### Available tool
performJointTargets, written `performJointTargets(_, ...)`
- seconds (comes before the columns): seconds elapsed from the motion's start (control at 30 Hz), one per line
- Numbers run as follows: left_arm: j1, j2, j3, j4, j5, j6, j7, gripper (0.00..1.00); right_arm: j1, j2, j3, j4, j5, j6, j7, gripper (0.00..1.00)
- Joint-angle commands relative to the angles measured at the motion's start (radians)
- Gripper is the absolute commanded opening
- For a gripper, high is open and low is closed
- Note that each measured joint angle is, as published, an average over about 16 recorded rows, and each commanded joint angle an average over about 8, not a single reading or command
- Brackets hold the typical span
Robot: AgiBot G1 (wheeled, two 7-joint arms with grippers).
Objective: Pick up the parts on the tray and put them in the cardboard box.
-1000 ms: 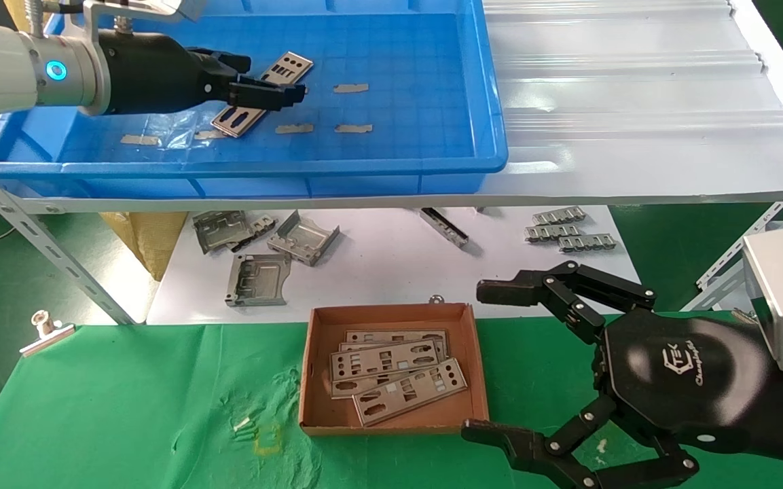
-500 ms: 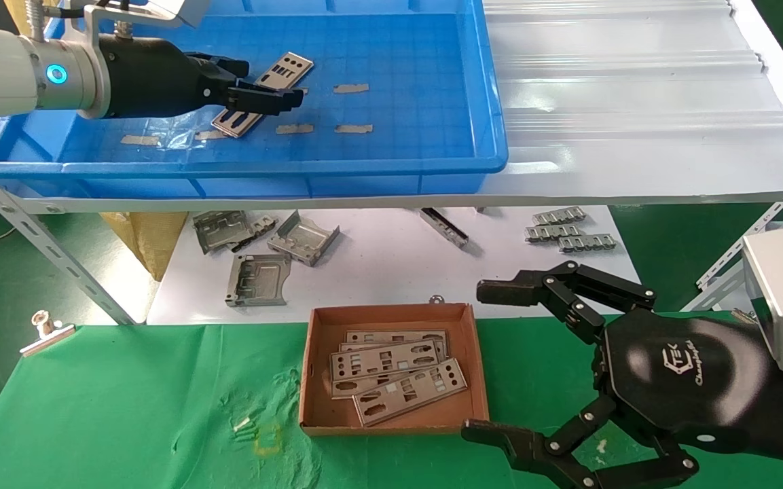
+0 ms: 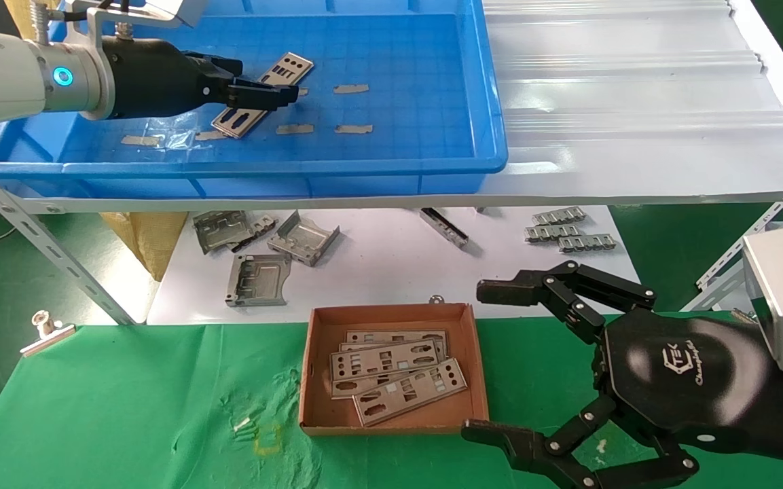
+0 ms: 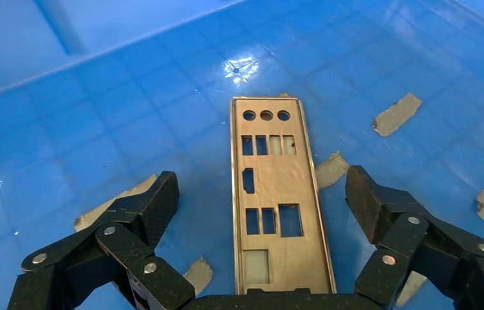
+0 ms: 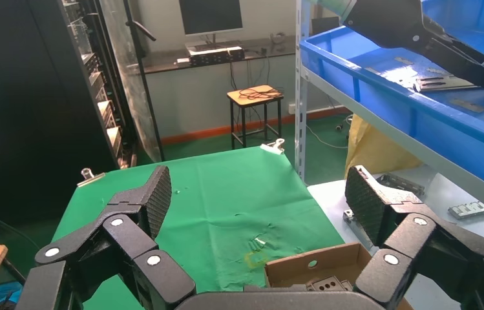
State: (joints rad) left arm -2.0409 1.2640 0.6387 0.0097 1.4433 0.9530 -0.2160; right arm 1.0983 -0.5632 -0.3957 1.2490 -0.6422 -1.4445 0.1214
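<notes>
Part (image 4: pixel 276 194) lay flat near middle of tray (image 3: pixel 432 102) floor, centred between spread fingers of left gripper (image 4: pixel 262 194), untouched. Thin, flush with grid: likely to slip or skid out sideways on closing. Right gripper (image 3: pixel 493 360) parked agape near cardboard box (image 3: pixel 314 367).

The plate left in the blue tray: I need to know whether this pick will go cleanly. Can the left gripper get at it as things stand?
Probably yes. The left gripper is open, a finger on each side of the plate, which lies flat on the tray floor with nothing over it.
</notes>
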Motion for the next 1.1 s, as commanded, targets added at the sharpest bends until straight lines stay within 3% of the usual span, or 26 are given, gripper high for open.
performJointTargets(0.03, 0.003, 0.002, 0.000, -0.001, 0.000, -0.003, -0.002, 0.00, 0.000, 0.000, 0.000, 0.000, 0.000, 0.000, 0.000, 1.00)
performJointTargets(1.1, 0.010, 0.006, 0.010, -0.006, 0.014, -0.010, -0.022, 0.00, 0.000, 0.000, 0.000, 0.000, 0.000, 0.000, 0.000, 1.00)
